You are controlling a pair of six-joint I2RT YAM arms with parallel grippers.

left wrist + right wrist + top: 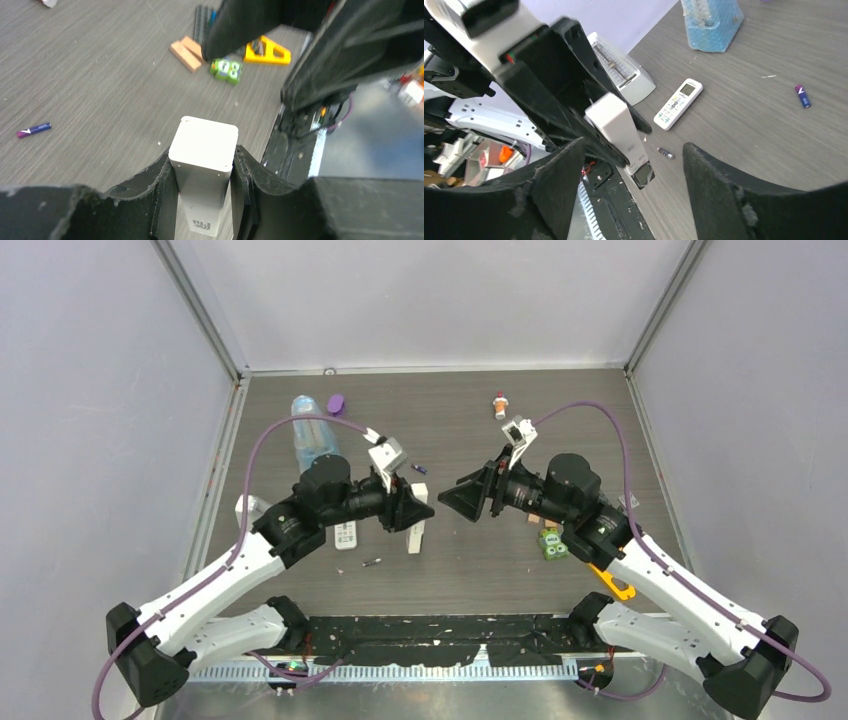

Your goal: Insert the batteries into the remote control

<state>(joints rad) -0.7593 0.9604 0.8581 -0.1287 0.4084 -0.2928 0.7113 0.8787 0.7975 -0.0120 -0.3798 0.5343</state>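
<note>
The left tool (pixel 414 510) is pinching a white bar (pixel 202 162) between its fingers. The bar stands roughly upright, with its dark-tipped lower end well above the tabletop (pixel 450 410) near the middle.

The right tool (pixel 458 498) is spread wide and holds nothing. It faces the left tool from just beside it, and the bar shows between its fingers (pixel 556 185) in the right wrist view.

The remote control (pixel 678 103) lies flat with its screen and buttons up, left of the middle and toward the near edge. In the top view it is partly under the left arm.

A dark battery (pixel 665 152) lies on the tabletop near the remote control, a little closer to the near edge, between the remote control and the bar. A purple battery (pixel 33 130) lies by itself near the middle, on the far side of the left tool and apart from the remote control.

A thing wrapped in blue bubble wrap lies toward the far left corner. A green toy (pixel 226 69), two wooden blocks (pixel 187 52) and a yellow piece (pixel 267 51) sit toward the right edge.
</note>
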